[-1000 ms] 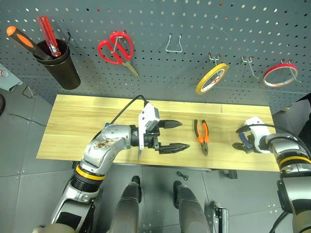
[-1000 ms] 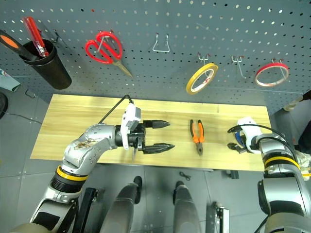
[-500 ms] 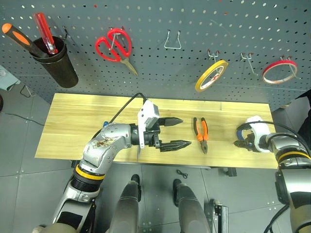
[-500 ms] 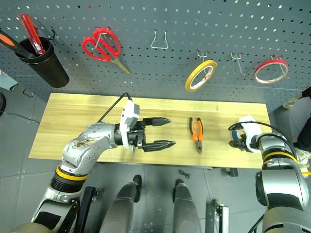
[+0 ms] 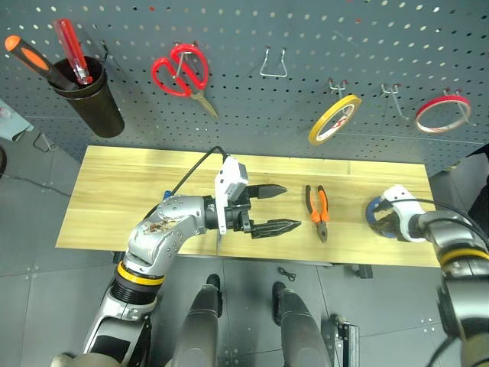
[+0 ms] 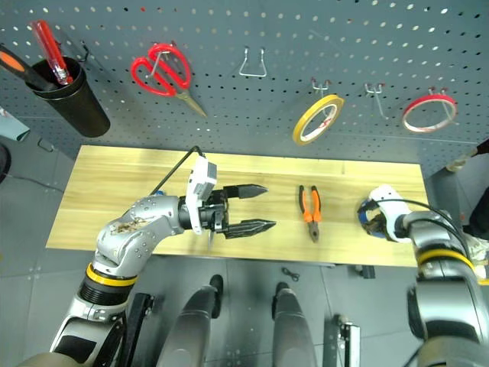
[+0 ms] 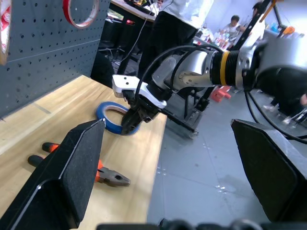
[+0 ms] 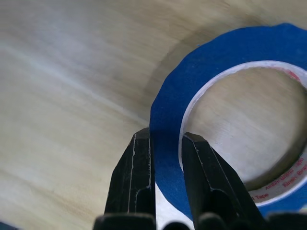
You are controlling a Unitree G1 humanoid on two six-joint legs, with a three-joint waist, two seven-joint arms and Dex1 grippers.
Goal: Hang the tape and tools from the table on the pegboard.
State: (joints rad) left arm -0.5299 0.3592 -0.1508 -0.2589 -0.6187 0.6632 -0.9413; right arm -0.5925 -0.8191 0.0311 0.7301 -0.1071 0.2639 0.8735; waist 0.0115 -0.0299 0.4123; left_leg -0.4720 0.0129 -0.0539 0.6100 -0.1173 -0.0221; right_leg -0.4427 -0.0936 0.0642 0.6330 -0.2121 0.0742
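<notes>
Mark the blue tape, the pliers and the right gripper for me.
blue tape (image 8: pixel 168 100): right wrist view, on the ring's blue wall above the fingers.
pliers (image 5: pixel 317 208): left eye view, on the orange handles.
right gripper (image 7: pixel 129 125): left wrist view, at its fingertips, shut on the tape's wall.

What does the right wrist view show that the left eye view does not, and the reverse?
Right wrist view: one finger outside and one inside the ring wall of the blue tape, clamped. Left eye view: the pegboard with red scissors and yellow tape, the pliers, and the open left gripper. Both: the wooden table under the tape.
</notes>
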